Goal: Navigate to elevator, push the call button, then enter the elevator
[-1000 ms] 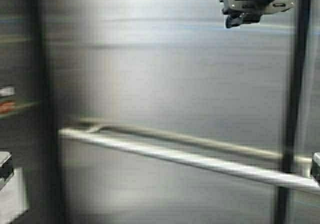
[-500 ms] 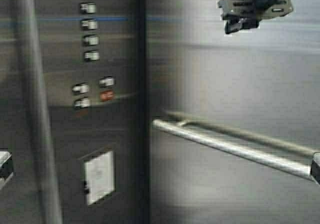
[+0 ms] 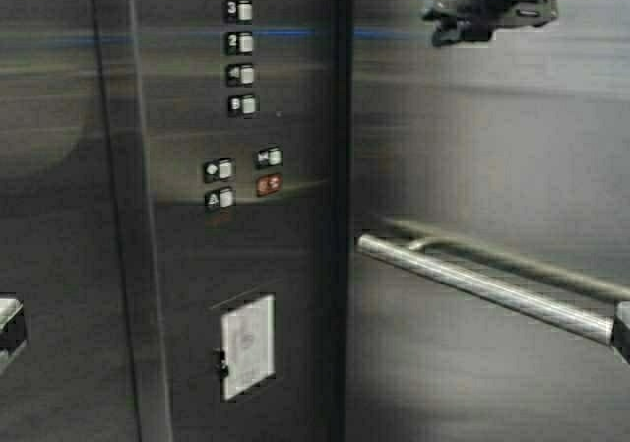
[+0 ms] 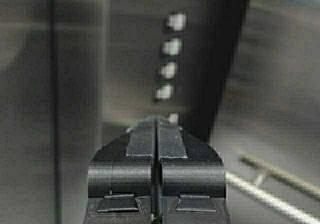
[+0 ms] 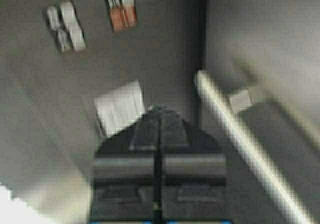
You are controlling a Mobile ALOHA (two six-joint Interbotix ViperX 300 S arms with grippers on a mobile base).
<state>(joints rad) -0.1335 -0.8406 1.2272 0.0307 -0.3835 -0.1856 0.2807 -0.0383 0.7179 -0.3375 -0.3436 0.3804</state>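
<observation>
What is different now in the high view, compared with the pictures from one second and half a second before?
The robot has turned to its left inside the elevator: the whole scene slid right. The handrail moved right, and the button panel with its white plate came into view. Nothing was grasped or released. The left gripper and the right gripper stay shut and empty, the right arm raised at upper right.

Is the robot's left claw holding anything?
No, the left gripper has its two fingers pressed together with nothing between them, in front of the button panel.
</observation>
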